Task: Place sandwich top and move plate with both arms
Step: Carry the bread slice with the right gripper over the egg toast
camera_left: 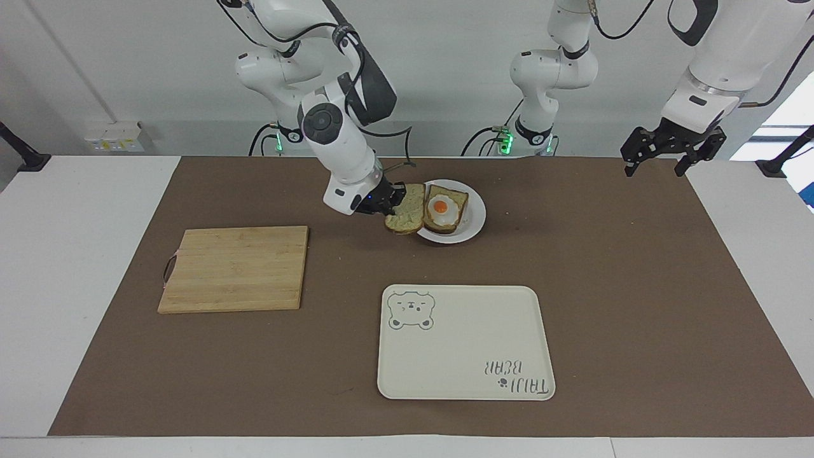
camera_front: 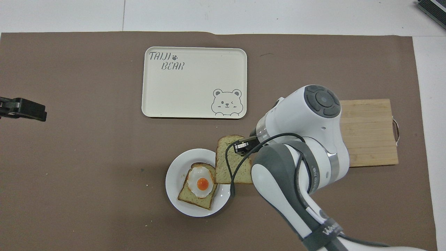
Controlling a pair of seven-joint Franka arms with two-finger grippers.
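The sandwich top [camera_left: 407, 217], a speckled pale slice with a brown crust, hangs in my right gripper [camera_left: 389, 202], which is shut on its edge. It is held just above the rim of the plate [camera_left: 474, 226] on the right arm's side, beside the bread slice with a fried egg [camera_left: 444, 208] on the plate. In the overhead view the sandwich top [camera_front: 226, 164] overlaps the plate's rim [camera_front: 174, 181], and my right gripper [camera_front: 240, 146] is over the slice. My left gripper [camera_left: 668, 152] waits open and raised at the left arm's end of the table; it also shows in the overhead view [camera_front: 21, 108].
A wooden cutting board [camera_left: 235, 268] lies bare toward the right arm's end. A cream rectangular tray with a bear drawing [camera_left: 464, 343] lies farther from the robots than the plate. A brown mat [camera_left: 636, 286] covers the table.
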